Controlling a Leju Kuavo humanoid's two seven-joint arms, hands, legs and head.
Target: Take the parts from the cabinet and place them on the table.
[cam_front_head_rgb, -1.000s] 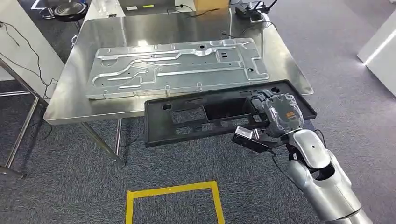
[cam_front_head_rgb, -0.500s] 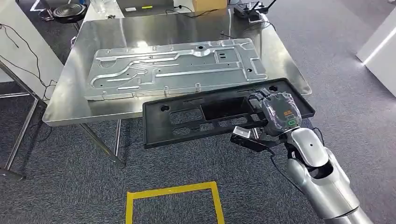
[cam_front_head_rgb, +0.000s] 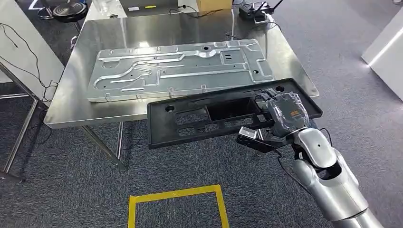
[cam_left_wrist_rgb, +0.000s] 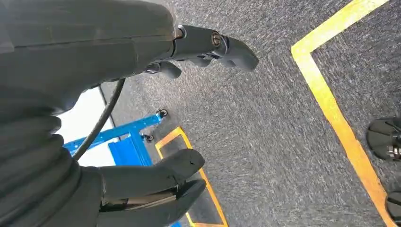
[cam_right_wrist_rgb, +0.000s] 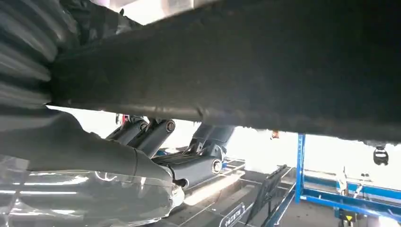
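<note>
**Right hand carrying black panel at table edge**

Head view: I see the right hand (cam_front_head_rgb: 284, 114) gripping a long black plastic panel (cam_front_head_rgb: 199, 121) near its right end. The panel is held roughly level in front of the steel table (cam_front_head_rgb: 71, 102), its far edge overlapping the table's near edge. A stamped metal plate (cam_front_head_rgb: 180, 69) lies flat on the tabletop. A yellow tape outline (cam_front_head_rgb: 176, 204) marks the grey carpet below.

Left wrist view: the left hand (cam_left_wrist_rgb: 156, 118) hangs over carpet (cam_left_wrist_rgb: 269, 118), fingers apart, nothing in it.

Right wrist view: the panel's dark underside crosses close overhead, with the dark fingers (cam_right_wrist_rgb: 189, 151) curled under it.
</note>
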